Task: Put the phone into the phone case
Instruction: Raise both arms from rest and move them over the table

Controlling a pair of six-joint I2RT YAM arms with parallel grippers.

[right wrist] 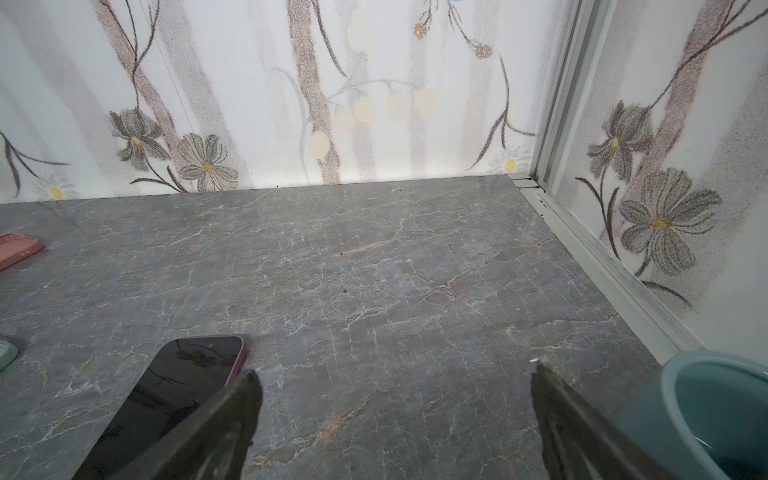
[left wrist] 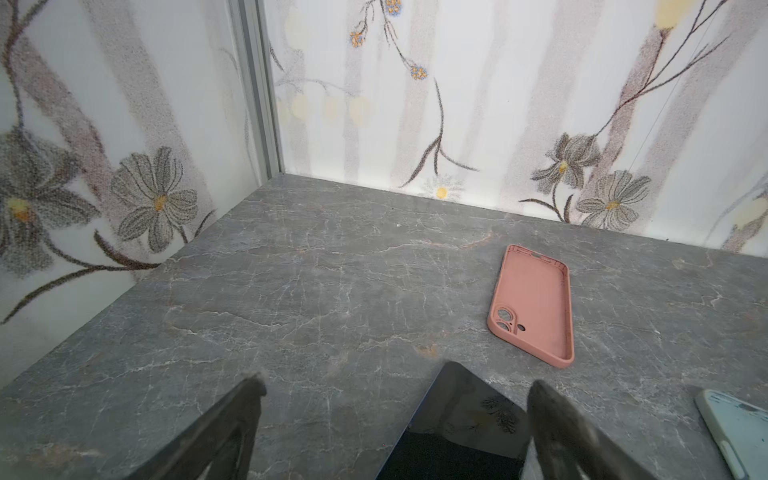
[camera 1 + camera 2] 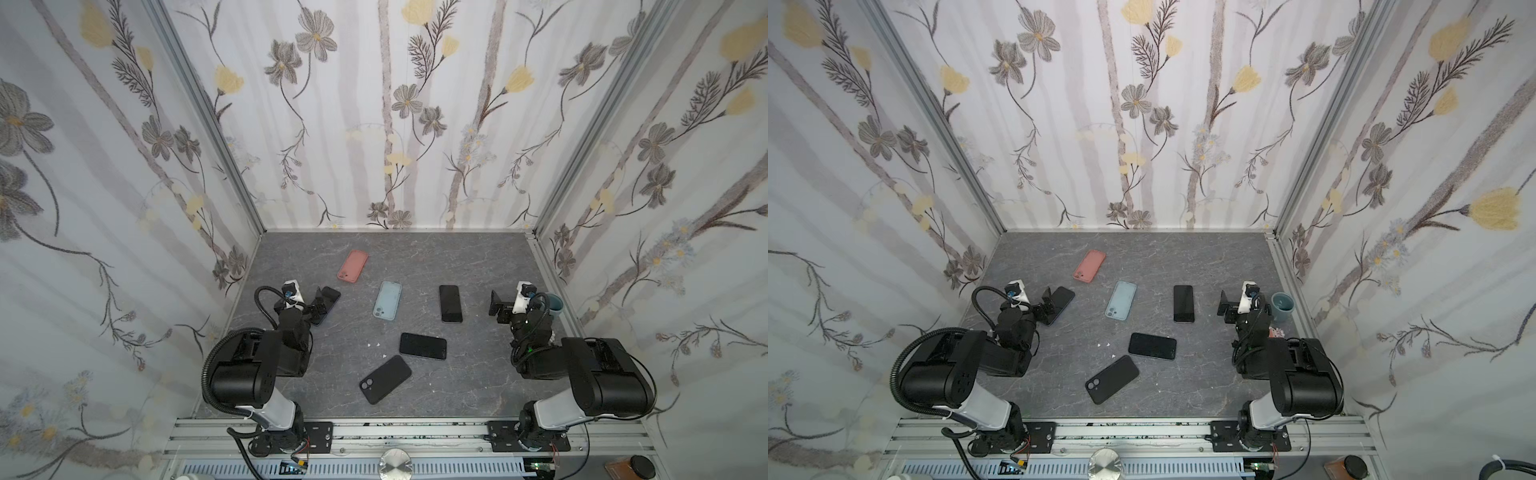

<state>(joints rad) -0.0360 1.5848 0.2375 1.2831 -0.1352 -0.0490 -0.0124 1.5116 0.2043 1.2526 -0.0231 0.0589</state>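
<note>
Left gripper (image 3: 321,302) and right gripper (image 3: 500,308) are both hanging wide open, holding nothing. Your left one is hovering well above the table, by the near end of the left-side phone (image 3: 329,300), which is lying screen-up by the table's (image 3: 478,257) left edge; it's not touching. Its long axis is running front-to-back, leaning a bit right. The right-side phone (image 3: 451,303) is pointing pretty much straight at the back edge, near your right gripper, and the crossways phone (image 3: 423,345) is lying sideways nearer the front edge. Which end is the top on any of them, I'm not seeing.

Cases are sitting apart: pink case (image 3: 352,266) toward the back, light blue case (image 3: 387,300) mid-table, black case (image 3: 385,379) up front.

I'm guessing these phones are handling stiff, slick and fairly light, lying flush so there's nothing to get under. You're probably wanting to pinch across the short width on the side rails, not the glass. Cases are looking soft and bendy, so I'm expecting yours to slide unless the other gripper is pinning it.
</note>
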